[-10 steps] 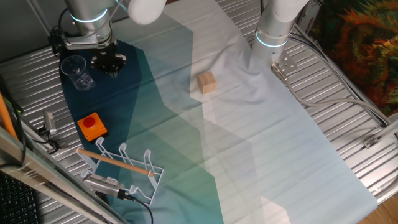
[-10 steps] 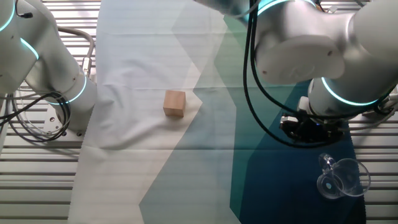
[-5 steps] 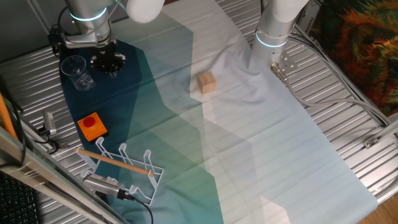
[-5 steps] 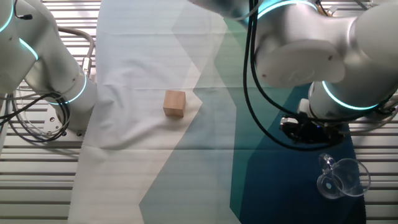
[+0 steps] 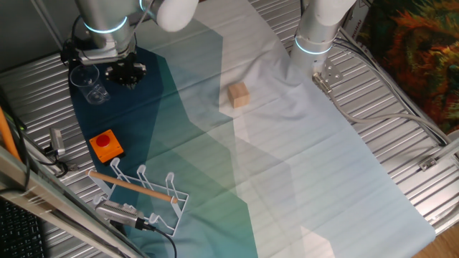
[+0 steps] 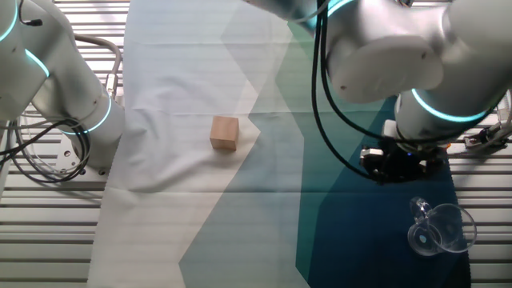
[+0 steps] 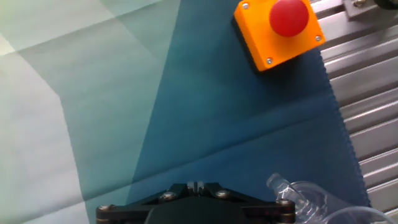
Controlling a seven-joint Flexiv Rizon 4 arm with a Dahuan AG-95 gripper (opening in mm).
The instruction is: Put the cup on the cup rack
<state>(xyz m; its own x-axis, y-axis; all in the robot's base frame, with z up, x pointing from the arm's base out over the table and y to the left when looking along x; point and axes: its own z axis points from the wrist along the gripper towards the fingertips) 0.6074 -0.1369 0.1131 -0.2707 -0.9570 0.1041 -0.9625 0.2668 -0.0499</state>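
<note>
Step in hand: approach for the grasp. The gripper (image 5: 126, 72) hovers just beside the cup (image 5: 89, 82), which rests on the dark cloth; the jaws are closed and empty. Next: align over the cup, then carry it to the cup rack (image 5: 143, 193)

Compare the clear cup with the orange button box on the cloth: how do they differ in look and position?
The cup is see-through and round; the orange button box is opaque, square-cornered and topped with a red button. The cup sits right beside the pincer; the box sits farther from it, between the cup and the white cup rack. In the hand view only the cup's edge shows at the bottom, while most of the box shows. Both rest on the dark blue part of the cloth.
</note>
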